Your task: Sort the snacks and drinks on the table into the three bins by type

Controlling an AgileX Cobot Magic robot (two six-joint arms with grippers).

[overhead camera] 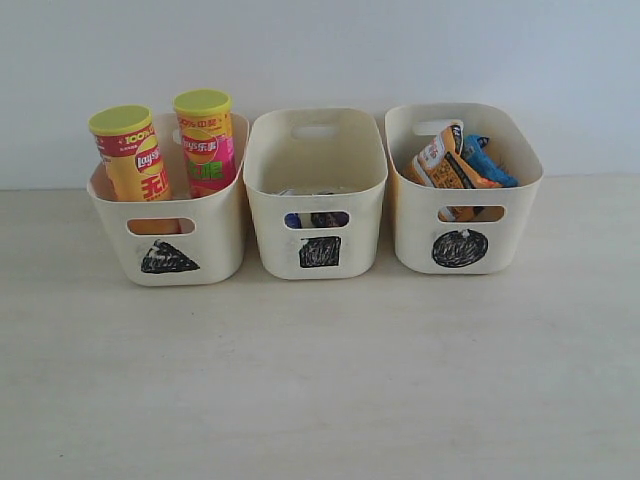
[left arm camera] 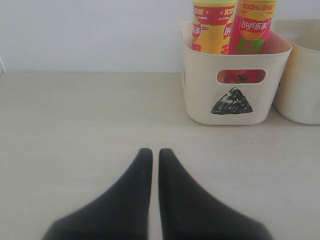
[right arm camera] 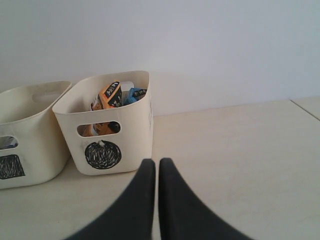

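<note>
The yellow-red chip can (overhead camera: 133,153) and the pink-green chip can (overhead camera: 206,141) stand upright in the triangle bin (overhead camera: 168,236). The square bin (overhead camera: 315,195) holds the two drink cartons (overhead camera: 316,218), seen mostly through its handle slot. The orange-brown packet (overhead camera: 444,160) and the blue packet (overhead camera: 486,160) lie in the circle bin (overhead camera: 462,190). My left gripper (left arm camera: 151,152) is shut and empty over the table (overhead camera: 320,380), short of the triangle bin (left arm camera: 235,75). My right gripper (right arm camera: 153,162) is shut and empty beside the circle bin (right arm camera: 107,125). Neither gripper appears in the exterior view.
A plain white wall (overhead camera: 320,50) runs behind the three bins. A table edge or seam (right arm camera: 306,109) shows far out in the right wrist view.
</note>
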